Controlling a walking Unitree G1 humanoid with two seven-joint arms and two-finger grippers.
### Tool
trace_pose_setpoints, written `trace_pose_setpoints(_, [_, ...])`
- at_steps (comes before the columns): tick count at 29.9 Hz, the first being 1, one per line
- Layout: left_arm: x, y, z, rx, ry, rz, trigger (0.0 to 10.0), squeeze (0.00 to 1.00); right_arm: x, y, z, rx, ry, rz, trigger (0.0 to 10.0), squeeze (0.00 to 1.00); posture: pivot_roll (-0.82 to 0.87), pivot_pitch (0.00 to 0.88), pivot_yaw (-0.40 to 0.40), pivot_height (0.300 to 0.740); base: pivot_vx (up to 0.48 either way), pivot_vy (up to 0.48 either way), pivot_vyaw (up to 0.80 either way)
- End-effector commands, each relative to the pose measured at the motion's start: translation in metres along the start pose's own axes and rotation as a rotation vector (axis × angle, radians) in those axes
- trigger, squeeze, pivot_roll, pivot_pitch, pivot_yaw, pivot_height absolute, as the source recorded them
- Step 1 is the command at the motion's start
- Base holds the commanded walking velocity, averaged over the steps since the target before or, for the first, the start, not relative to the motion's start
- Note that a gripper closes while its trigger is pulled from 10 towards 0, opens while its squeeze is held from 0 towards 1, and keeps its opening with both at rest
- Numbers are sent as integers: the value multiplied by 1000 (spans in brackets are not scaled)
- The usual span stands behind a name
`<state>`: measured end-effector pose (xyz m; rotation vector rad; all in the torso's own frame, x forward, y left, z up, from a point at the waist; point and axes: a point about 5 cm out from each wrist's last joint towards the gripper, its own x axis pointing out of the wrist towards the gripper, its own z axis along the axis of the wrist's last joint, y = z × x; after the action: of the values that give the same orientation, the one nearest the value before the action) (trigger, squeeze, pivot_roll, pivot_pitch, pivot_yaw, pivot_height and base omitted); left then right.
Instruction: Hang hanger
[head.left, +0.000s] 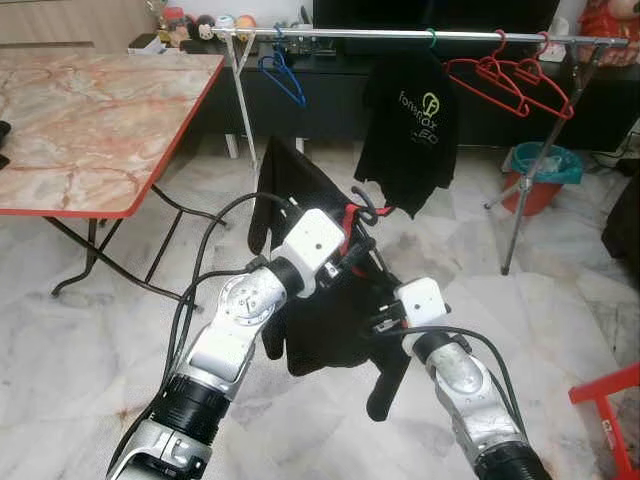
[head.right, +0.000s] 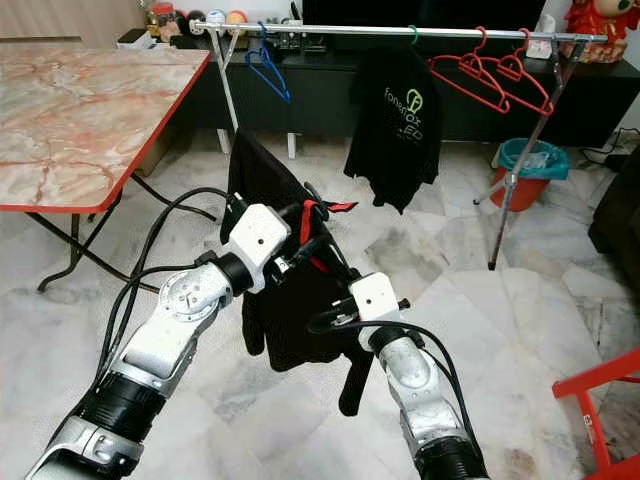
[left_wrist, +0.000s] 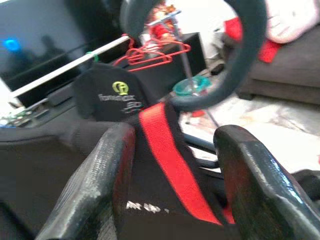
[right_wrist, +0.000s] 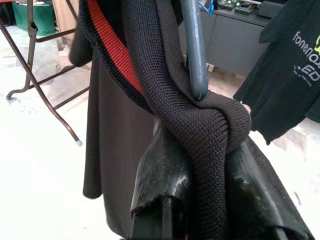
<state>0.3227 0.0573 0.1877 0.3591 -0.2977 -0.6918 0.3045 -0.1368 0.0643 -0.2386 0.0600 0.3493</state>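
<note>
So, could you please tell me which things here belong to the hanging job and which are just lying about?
Part of the job:
- left gripper and right gripper, both shut on the black garment
- its hanger
- clothes rail

Just lying about:
- marble table
- red hangers
- blue hanger
- hung T-shirt
- bucket

A home living room: marble floor (head.left: 90, 330), clothes rail (head.left: 400, 35), sofa (left_wrist: 290, 70)

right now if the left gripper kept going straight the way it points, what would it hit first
Probably the black T-shirt hanging on the clothes rail. The left gripper holds a dark garment on a hanger and points level and forward toward it; the hanger's grey hook leads. Depth is unclear, so it may pass below.
</note>
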Motion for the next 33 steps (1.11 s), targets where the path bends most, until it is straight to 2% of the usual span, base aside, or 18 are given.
trace_pose_setpoints(1, [4, 8, 3, 25, 4, 53, 10000, 0, 5, -2, 12, 1, -54, -6, 0, 0, 47, 31, 23, 740, 0, 0, 0])
trace_pose_setpoints(25, [8, 7, -12, 115, 134, 113, 10000, 0, 8, -2, 14, -7, -54, 13, 0, 0, 49, 42, 25, 740, 0, 0, 0])
trace_pose_setpoints(33, [12, 13, -6, 134, 114, 218, 10000, 0, 7, 3, 11, -5, -35, 63, 0, 0, 46, 42, 22, 740, 0, 0, 0])
